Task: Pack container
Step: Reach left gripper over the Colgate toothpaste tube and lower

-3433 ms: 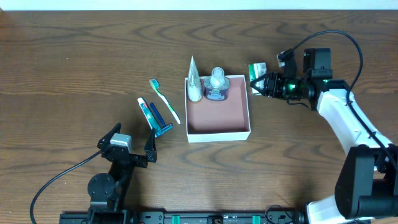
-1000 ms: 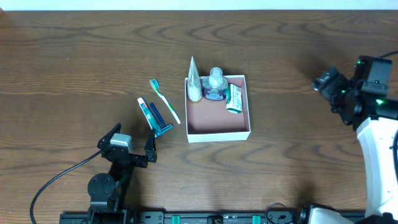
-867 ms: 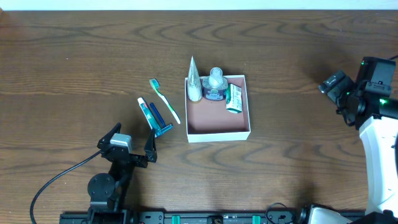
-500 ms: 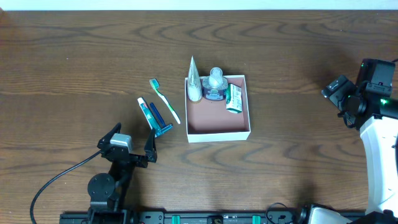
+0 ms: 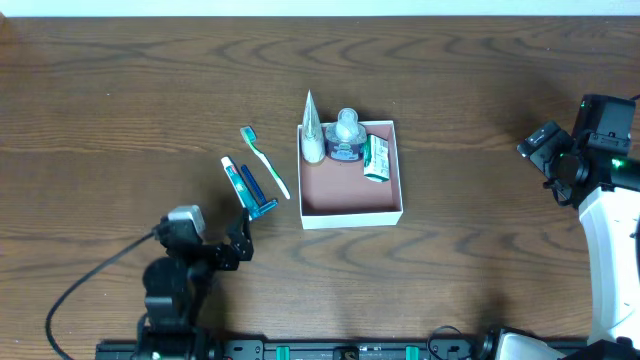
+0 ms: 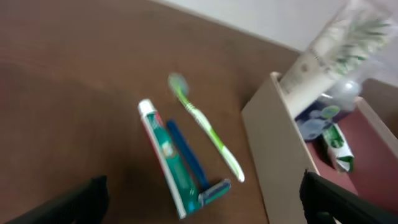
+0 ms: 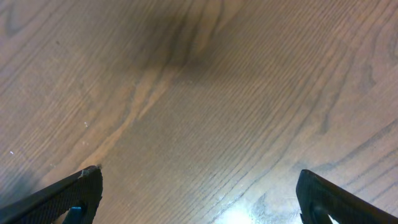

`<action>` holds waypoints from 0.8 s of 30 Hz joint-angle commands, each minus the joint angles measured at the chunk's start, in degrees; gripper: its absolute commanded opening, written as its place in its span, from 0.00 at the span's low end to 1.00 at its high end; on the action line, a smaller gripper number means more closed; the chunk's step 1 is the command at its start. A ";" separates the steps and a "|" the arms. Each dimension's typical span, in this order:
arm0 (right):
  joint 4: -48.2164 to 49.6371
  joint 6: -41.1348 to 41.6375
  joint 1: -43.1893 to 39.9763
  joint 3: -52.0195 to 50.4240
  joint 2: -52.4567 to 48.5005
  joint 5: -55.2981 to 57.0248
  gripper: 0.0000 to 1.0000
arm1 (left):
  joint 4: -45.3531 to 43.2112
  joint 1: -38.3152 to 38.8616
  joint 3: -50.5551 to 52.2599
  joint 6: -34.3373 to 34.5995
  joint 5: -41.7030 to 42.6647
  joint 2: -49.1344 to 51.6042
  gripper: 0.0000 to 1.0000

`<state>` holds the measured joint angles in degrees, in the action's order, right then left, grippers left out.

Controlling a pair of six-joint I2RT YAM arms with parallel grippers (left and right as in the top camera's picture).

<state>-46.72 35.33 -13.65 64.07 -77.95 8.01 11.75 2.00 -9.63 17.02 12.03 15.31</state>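
Note:
The container [image 5: 350,192], a white-walled box with a pink floor, sits at mid-table. It holds a white tube [image 5: 313,130], a blue jar [image 5: 347,140] and a green packet [image 5: 376,158] along its far side. A green toothbrush [image 5: 264,160], a toothpaste tube [image 5: 236,182] and a blue razor [image 5: 257,192] lie on the table to its left. My left gripper [image 5: 218,240] is open and empty, just short of them; its wrist view shows the toothbrush [image 6: 202,127], toothpaste [image 6: 165,155], razor [image 6: 194,169] and container wall [image 6: 280,155]. My right gripper [image 5: 543,150] is open and empty at the far right.
The right wrist view shows only bare wood between the open fingers [image 7: 68,196]. The wooden table [image 5: 120,100] ends at a pale strip along the far edge. The left arm's cable [image 5: 90,290] trails along the near left.
The right gripper let the green packet go in the container and drew back to the far right. In the last half second the left gripper turned and shifted slightly.

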 commanded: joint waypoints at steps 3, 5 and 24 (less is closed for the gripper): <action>-0.04 -0.70 -0.26 0.68 -0.28 1.20 0.99 | 5.07 -1.49 -14.53 0.94 -0.92 16.02 0.98; -0.04 -0.70 -0.26 0.68 -0.28 1.20 0.99 | 8.96 -1.46 -20.50 -2.16 -0.92 23.52 0.98; -0.04 -0.70 -0.26 0.68 -0.28 1.20 0.99 | 19.06 -1.46 -37.51 -8.63 2.82 60.43 0.98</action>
<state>-46.72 35.33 -13.65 64.07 -78.00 8.45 31.31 0.84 -46.63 9.30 12.95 74.98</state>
